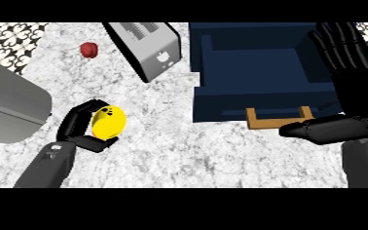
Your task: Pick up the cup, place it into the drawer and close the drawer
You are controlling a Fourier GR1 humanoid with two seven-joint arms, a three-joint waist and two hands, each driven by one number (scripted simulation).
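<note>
Head view: left hand (pixel 81 126) fingers curl around the yellow cup (pixel 109 121), over the counter (pixel 187 151) at lower left. Right hand (pixel 343 73), fingers straight, rests beside the open blue drawer (pixel 251 68), thumb near its wooden handle (pixel 279 118). A toaster (pixel 147 46) sits behind.

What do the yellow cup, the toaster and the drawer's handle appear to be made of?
The yellow cup, held in the left hand, looks like glossy plastic or glazed ceramic: flat bright colour with a soft sheen. The toaster looks like brushed metal: grey, streaked sides with dark slots. The handle on the blue drawer looks like wood, judging by its tan matte colour, though this is uncertain.
</note>
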